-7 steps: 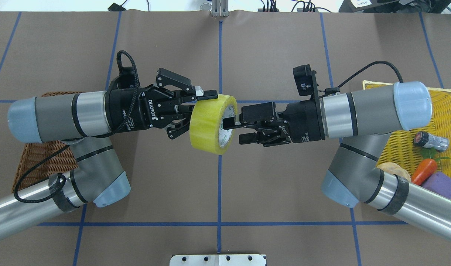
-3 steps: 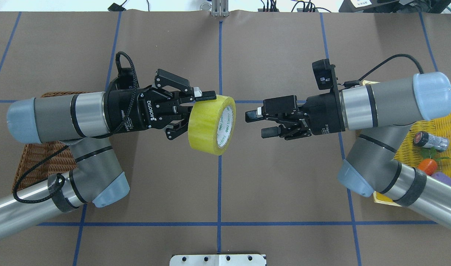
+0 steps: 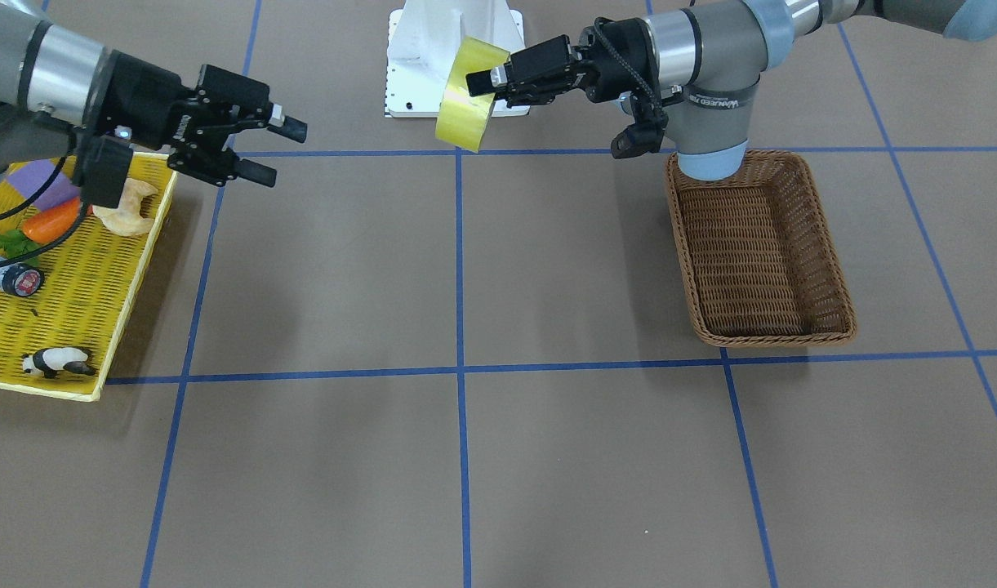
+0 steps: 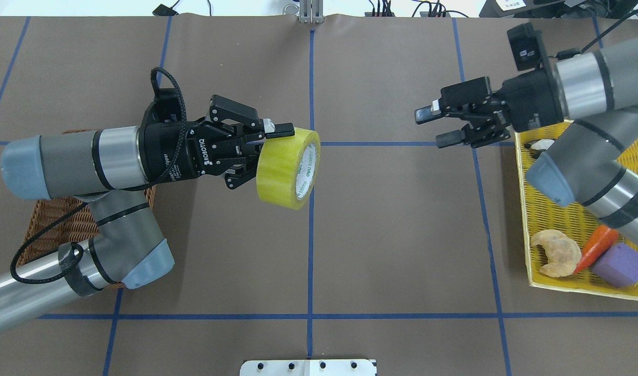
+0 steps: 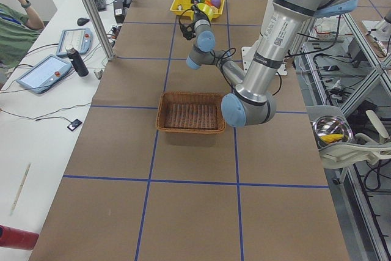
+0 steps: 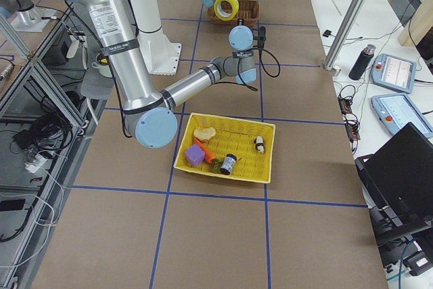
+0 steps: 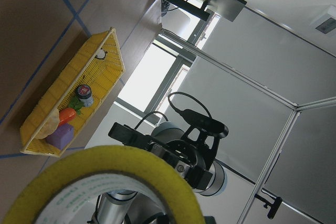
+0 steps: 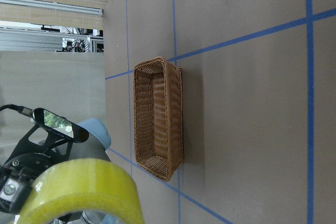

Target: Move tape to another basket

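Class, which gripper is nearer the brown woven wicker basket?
Left. The left gripper, holding yellow tape, hangs near the basket; the right gripper is far off beside the yellow mesh tray.

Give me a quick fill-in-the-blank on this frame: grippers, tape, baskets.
1. The left gripper is ___ on the tape, which it holds in the air.
2. The right gripper is open and holds ___.
3. The wicker basket is ___.
4. The carrot lies in the ___ tray.

Missing words: shut; nothing; empty; yellow.
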You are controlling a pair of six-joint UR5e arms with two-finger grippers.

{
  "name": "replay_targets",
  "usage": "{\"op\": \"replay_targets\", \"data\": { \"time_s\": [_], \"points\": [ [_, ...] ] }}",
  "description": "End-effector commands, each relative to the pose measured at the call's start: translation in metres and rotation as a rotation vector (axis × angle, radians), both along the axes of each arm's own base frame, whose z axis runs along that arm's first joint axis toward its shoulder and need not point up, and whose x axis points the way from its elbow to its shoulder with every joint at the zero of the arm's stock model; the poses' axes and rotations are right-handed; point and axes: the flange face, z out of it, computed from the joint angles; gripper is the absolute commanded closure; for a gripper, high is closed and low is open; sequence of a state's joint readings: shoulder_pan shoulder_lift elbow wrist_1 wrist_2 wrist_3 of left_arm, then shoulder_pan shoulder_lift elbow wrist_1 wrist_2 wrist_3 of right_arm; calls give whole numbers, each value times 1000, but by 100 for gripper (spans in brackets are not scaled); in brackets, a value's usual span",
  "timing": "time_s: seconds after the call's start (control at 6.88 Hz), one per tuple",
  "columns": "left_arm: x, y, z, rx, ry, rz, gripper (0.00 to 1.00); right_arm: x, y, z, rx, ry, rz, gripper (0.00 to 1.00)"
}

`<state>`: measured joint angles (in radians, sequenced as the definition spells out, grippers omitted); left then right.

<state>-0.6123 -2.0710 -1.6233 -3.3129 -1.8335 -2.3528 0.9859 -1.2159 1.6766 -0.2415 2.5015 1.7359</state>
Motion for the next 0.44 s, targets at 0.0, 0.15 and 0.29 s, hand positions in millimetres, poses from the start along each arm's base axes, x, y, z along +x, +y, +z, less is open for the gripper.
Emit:
{"op": "replay_targets", "data": {
  "time_s": [0.0,0.15,0.29],
  "points": [
    [-28,-34,28,95,-158,-213,100,68,-51,33,64,100,117,0],
    [-58,-65,22,119,-290,-348,100,97,-72,47,102,181,179,0],
    [-84,-82,28,158,-495,-462,100,119,-90,59,101,266,215,0]
  ]
}}
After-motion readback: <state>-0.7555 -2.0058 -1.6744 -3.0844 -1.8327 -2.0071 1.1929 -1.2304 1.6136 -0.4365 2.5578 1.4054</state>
